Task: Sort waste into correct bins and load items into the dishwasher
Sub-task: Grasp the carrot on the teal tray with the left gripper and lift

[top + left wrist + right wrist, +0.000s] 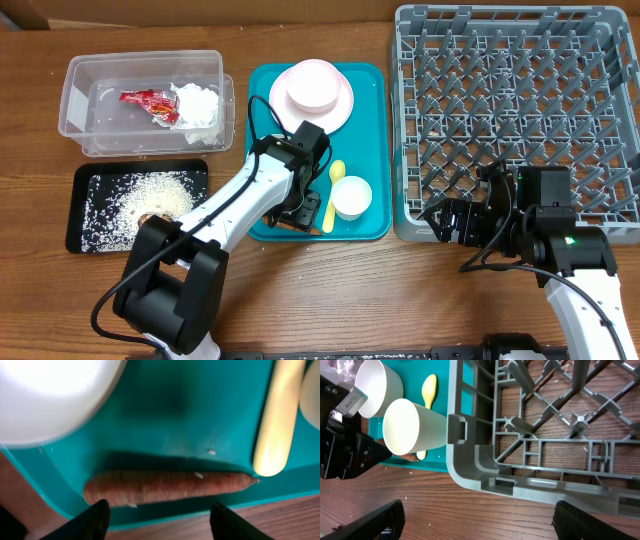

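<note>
Your left gripper (159, 512) is released, fingers spread and holding nothing, at the bottom of the left wrist view. The small orange carrot (167, 487) lies just above them, flat and crosswise, tucked against the lower rim of the teal tray (190, 420), with its pointed end near the tip of the yellow spoon (277, 420). It looks light, firm and round, so expect it to roll rather than squash. A few rice grains cling to it, so the skin may be damp and slick. As they stand, your jaws seem lined up along its length. I'd turn the wrist and pinch across the thicker left half, keeping one finger clear of the rim wall. Your right gripper (477, 510) is wide open and empty by the corner of the grey dish rack (470, 465).
</note>
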You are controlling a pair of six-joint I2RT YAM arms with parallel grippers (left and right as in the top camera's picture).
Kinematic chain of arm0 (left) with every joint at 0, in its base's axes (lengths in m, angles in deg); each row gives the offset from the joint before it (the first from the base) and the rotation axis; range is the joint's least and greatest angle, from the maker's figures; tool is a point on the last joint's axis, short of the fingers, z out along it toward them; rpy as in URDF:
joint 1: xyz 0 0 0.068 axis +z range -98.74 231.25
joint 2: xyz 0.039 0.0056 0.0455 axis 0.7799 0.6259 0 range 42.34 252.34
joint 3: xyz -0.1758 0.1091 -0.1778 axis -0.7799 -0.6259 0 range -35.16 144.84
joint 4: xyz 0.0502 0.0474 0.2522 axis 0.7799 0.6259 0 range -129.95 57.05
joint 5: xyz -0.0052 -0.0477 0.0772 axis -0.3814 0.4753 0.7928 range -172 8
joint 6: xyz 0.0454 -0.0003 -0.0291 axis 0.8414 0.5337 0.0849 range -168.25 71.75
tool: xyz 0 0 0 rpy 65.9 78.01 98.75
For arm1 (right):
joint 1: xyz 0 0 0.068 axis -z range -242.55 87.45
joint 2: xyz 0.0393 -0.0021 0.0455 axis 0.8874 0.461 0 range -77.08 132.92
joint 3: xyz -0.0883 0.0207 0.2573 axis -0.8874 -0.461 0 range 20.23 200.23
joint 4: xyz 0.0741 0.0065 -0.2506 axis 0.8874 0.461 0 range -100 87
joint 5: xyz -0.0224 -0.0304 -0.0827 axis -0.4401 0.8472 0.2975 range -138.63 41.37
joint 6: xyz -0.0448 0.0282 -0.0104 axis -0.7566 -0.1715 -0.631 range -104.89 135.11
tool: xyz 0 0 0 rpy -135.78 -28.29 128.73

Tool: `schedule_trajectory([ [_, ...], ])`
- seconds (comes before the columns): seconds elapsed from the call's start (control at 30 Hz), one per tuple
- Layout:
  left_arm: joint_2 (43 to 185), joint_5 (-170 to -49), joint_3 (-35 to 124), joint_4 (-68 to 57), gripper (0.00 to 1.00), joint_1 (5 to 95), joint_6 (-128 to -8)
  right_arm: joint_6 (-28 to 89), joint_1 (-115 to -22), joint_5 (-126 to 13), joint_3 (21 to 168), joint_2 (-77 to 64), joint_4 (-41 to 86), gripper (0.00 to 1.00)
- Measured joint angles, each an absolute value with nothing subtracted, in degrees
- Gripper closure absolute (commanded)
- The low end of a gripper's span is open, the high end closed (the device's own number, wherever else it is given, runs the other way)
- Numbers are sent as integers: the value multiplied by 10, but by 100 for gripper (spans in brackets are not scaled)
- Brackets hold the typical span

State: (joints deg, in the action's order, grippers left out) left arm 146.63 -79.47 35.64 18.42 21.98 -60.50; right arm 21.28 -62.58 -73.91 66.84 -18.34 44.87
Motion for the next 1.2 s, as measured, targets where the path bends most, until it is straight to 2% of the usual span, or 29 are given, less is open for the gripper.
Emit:
schedule_trajectory([
  [0.03,1466,-798,356,190,44,220,-631,212,-626,-739,668,-184,449,3],
  [0.13,1466,-802,356,187,49,220,-724,213,-626,-739,668,-183,449,3],
  [0.3,1466,-796,356,178,42,220,-888,213,-626,-739,668,-183,449,3],
  [0.5,1466,-776,356,164,37,220,-994,213,-626,-739,668,-183,449,3],
  [0.73,1466,-769,334,140,39,220,-1040,213,-626,-739,668,-183,449,3],
  [0.83,1466,-768,320,129,42,220,-1045,213,-626,-739,668,-183,449,3],
  [1.17,1466,-771,282,91,43,220,-1053,213,-626,-739,668,-183,451,3],
  [1.2,1466,-771,278,86,47,220,-1053,213,-626,-739,668,-183,451,3],
])
